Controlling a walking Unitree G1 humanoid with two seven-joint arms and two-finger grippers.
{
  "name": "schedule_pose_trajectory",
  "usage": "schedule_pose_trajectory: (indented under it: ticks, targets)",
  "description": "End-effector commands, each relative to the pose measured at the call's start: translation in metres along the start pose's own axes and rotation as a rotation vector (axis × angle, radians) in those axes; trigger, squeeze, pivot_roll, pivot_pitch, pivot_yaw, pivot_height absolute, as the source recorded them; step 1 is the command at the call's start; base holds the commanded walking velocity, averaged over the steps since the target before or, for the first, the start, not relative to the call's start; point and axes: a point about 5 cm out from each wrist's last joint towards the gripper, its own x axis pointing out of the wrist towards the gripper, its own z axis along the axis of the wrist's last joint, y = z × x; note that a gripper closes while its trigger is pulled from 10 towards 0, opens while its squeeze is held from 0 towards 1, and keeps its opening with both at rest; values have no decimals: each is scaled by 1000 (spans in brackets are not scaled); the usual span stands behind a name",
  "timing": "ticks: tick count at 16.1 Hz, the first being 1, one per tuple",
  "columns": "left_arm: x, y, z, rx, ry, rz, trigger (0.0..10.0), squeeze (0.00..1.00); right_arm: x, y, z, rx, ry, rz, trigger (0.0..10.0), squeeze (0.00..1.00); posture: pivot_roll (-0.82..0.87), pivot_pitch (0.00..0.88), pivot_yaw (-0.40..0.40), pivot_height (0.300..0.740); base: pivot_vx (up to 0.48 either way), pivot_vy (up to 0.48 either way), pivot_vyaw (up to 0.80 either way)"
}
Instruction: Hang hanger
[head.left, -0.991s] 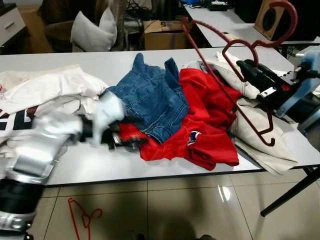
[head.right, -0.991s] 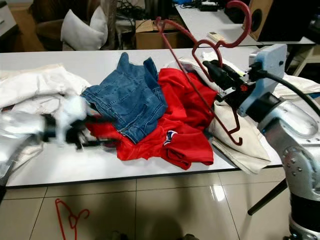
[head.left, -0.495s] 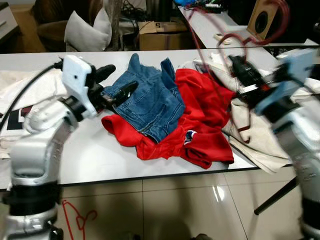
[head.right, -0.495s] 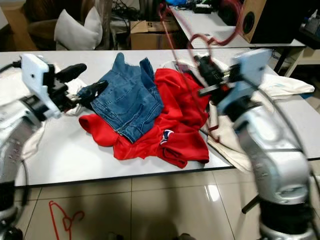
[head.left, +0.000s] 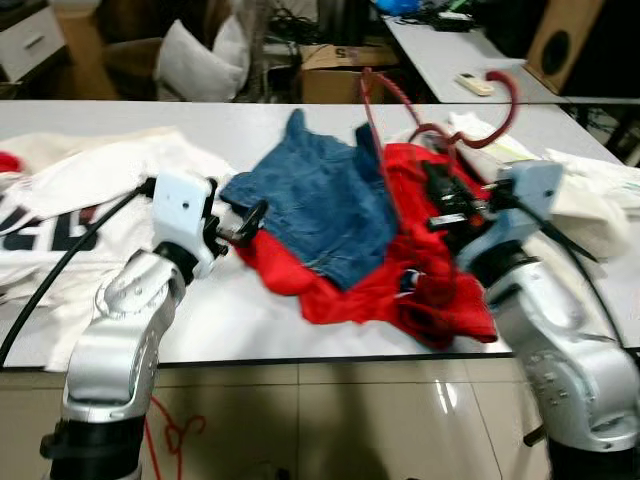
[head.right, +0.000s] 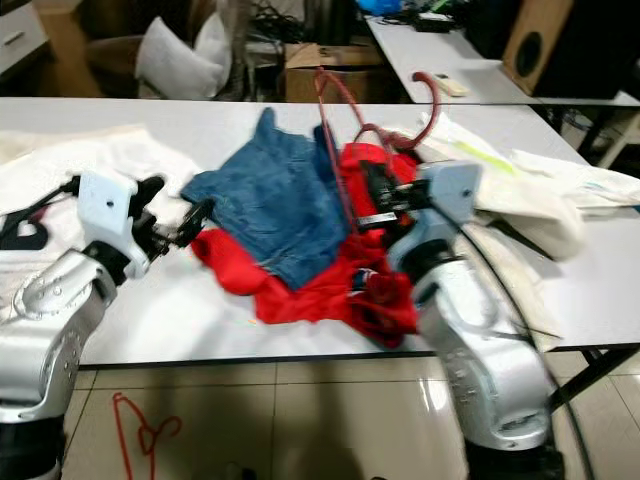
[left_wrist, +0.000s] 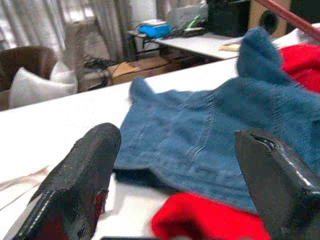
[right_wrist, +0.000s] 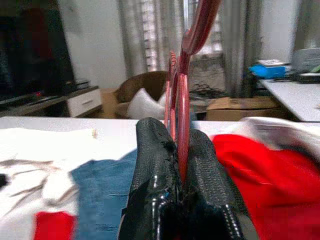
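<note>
Vs half a sec ago: right gripper (head.left: 440, 196) has come in toward frame centre, now over the red shirt (head.left: 430, 290), and the red hanger (head.left: 440, 135) came with it. Hook now points up-right in the head view, one arm rising to upper centre. Fingers (right_wrist: 155, 165) pressed together on the hanger's wire, pinching it firmly per the wrist cam.

Left gripper (head.left: 238, 222) has risen slightly, now centre-left of frame at the edge of the jeans (head.left: 320, 205). Fingers (left_wrist: 85, 170) spread wide, holding nothing; jeans and a bit of red cloth between them in the wrist view.

Whole view also shifted, so cam moved too. White clothes (head.left: 90, 190) sit far left on the table (head.left: 240, 320).

Meaning, imo: hanger is secured but still nowhere near a rail, none visible. Hang step not yet started. Left arm looks set to deal w/ clothing first. A 2nd hanger (head.right: 140, 435) lies on the floor, lower left.
</note>
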Motion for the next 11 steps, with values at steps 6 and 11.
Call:
schedule_pose_trajectory:
  ticks: [6,11]
  targets:
    - [5,-14,4,4,-21,-1,10000,0,-3,-1,2,-9,-33,-31,10000,0,-70,0,19,710,0,318,0]
    - [9,-18,3,3,-17,-11,10000,0,-6,-4,-4,-3,-6,-50,10000,0,-75,0,25,710,0,319,0]
